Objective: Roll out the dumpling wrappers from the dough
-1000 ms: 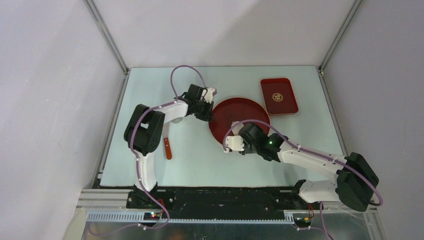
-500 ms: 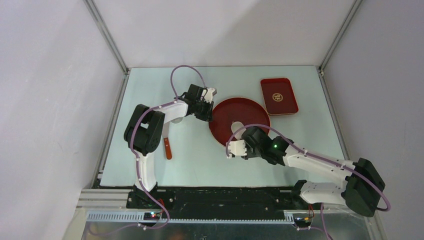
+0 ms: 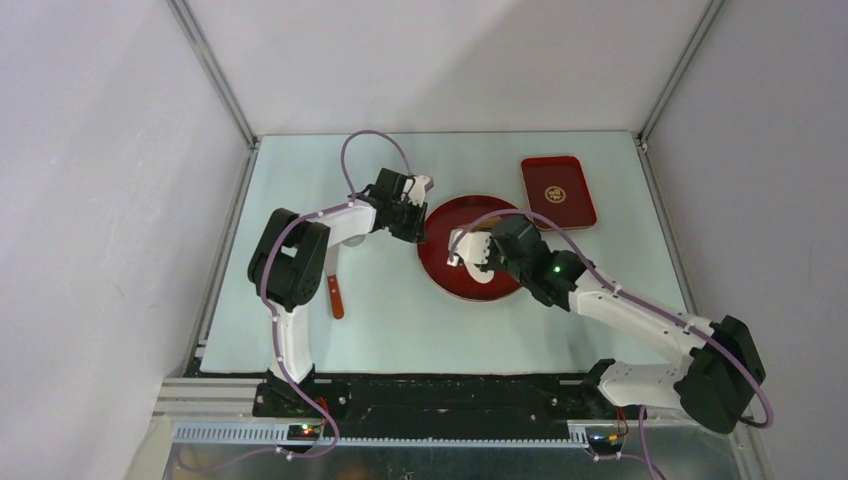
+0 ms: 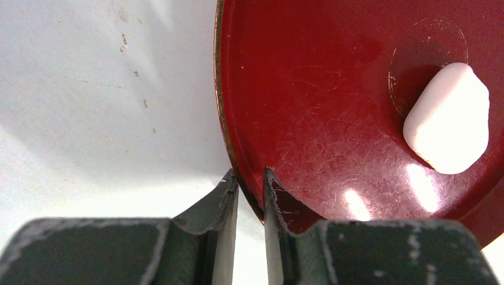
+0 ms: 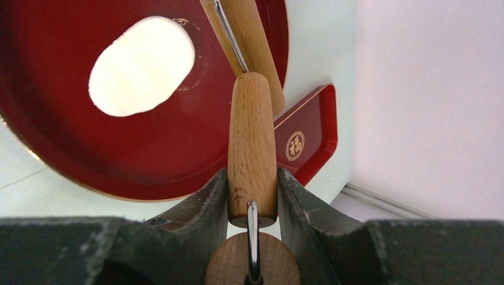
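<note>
Status: left claw [image 4: 249, 184] is pinched closed on the left rim of the red plate [image 4: 333, 71], one finger inside the rim and one outside. Right claw [image 5: 252, 175] is clamped on the handle of the wooden rolling pin [image 5: 252, 130].

The dough [image 5: 142, 65] is a flat white oval lying on the plate, upper left in the right wrist frame. The roller end runs up the top centre of that frame, just beside the dough and not over it. Can't tell whether the roller is touching the plate.

Plan for the roll:
- Shift the roller sideways over the middle of the oval, then bring it down level.
- Use light pressure and short strokes, staying off the raised rim.
- Hold the left pinch so the plate doesn't skid on the bench [image 3: 400, 310].
- The dough looks soft, so I expect it to stick or drag if I press hard.

Versus a second ago: the right arm has swung from the plate's lower-right edge, where it was mostly over the bench, up over the plate centre. The left arm hasn't moved. Both grips are unchanged.
</note>
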